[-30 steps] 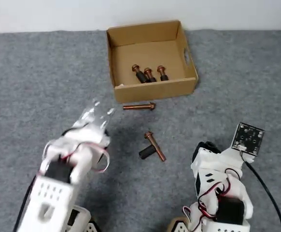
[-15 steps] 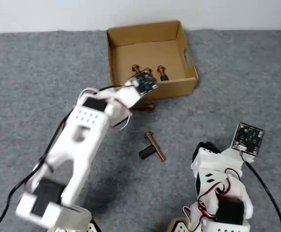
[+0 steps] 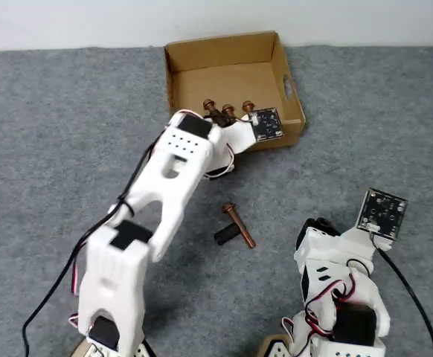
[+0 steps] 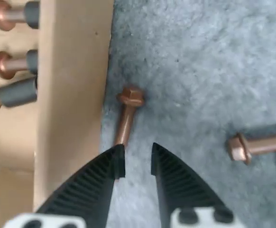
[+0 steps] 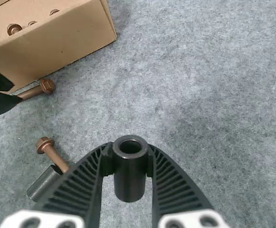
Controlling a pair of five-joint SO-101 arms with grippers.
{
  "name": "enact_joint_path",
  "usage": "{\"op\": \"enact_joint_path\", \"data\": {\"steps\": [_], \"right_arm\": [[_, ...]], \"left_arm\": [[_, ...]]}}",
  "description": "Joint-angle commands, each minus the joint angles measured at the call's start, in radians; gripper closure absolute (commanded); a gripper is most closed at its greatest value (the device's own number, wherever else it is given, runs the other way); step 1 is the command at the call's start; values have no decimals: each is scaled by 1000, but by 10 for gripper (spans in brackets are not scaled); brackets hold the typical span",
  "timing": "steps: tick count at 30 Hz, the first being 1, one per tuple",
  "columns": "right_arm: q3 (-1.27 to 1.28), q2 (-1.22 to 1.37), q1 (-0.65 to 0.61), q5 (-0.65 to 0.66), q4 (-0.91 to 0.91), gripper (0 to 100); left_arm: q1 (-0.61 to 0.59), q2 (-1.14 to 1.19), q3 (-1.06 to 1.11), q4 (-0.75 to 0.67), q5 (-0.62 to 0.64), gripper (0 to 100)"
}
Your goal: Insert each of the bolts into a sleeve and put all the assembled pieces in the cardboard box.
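Evidently fetching a bolt [image 4: 127,116]: its shank tip lies at one fingertip of the parted left gripper [image 4: 137,160], beside the box [image 4: 71,104]. Next, centre and close. Between its fingers the right gripper [image 5: 129,153] clamps a sleeve [image 5: 130,176].

Left arm [image 3: 173,167]: swung forward from its drawn-back pose to the front wall of the cardboard box [image 3: 224,53].
Left gripper [image 4: 136,160]: now over the loose bolt [image 4: 127,114], jaws slightly apart at its shank end.

Copper-coloured hex-head metal bolts [image 4: 127,116] on mottled grey carpeted tabletop [image 3: 365,111]. Plain brown cardboard box [image 3: 224,50], unpatterned inside and out. Matte black cylindrical sleeve [image 5: 129,175]. White plastic robot arms [image 3: 164,193]; black ribbed plastic fingers [image 4: 93,183].
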Motion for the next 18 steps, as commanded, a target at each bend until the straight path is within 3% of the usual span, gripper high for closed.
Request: {"op": "enact_joint_path", "data": {"steps": [1, 14, 18], "right_arm": [[-8, -4, 8, 5, -21, 991], [-6, -2, 5, 3, -22, 991], [-6, -4, 4, 3, -22, 991]], "left_arm": [[9, 103, -211, 69, -29, 895], [21, 552, -869, 328, -34, 899], [29, 614, -967, 387, -43, 899]]}}
